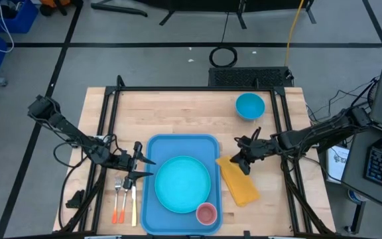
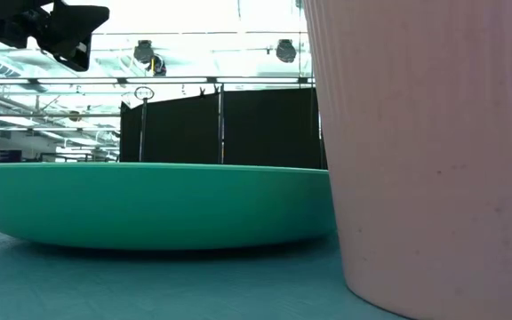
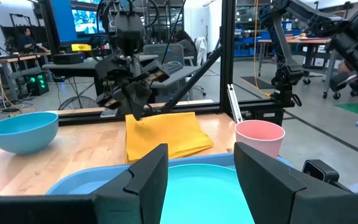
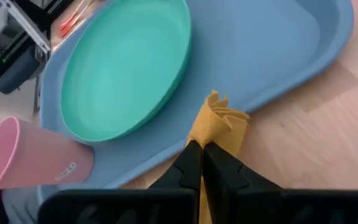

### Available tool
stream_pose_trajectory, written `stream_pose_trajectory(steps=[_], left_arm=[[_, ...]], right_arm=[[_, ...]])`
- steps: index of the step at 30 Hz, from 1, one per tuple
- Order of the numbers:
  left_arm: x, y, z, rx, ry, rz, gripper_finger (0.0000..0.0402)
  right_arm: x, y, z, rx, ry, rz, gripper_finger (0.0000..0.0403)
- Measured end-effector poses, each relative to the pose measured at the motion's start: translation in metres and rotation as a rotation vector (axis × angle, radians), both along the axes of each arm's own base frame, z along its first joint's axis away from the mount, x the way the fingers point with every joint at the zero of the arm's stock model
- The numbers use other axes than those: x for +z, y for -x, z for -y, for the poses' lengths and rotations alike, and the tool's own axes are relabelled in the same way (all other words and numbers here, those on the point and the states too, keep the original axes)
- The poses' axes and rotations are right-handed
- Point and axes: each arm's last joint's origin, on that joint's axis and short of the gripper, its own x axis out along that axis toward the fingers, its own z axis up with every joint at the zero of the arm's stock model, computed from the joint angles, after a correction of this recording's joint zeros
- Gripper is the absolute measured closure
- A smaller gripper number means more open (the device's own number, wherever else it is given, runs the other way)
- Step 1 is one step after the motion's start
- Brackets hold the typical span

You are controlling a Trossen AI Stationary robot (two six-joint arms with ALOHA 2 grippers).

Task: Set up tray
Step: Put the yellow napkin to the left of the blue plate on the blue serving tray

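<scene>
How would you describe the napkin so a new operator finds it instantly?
Start at the big blue tray in the middle of the wooden table; the turquoise plate and pink cup sit on it. Just off its right edge lies the yellow napkin, pinched at one end by the right gripper. It is the only yellow cloth item.

Even overhead light in the high view, only soft shadows on the table (image 1: 191, 113). Low view is backlit: blown-out ceiling, pink cup (image 2: 429, 151) very close and soft. Right wrist view slightly blurred; left wrist view sharp.
</scene>
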Motion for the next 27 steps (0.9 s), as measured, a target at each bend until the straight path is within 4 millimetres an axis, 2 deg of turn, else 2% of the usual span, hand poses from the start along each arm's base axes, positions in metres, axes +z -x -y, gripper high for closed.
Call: stream_pose_trajectory(steps=[13, 27], left_arm=[[0.000, 0.000, 0.000, 0.010, -0.001, 0.000, 0.0213], [0.000, 0.000, 0.000, 0.009, 0.005, -0.002, 0.0213]], right_arm=[[0.031, -0.011, 0.003, 0.082, 0.124, 0.087, 0.0403], [0.031, -0.016, 0.035, 0.084, 0.122, 0.079, 0.0403]])
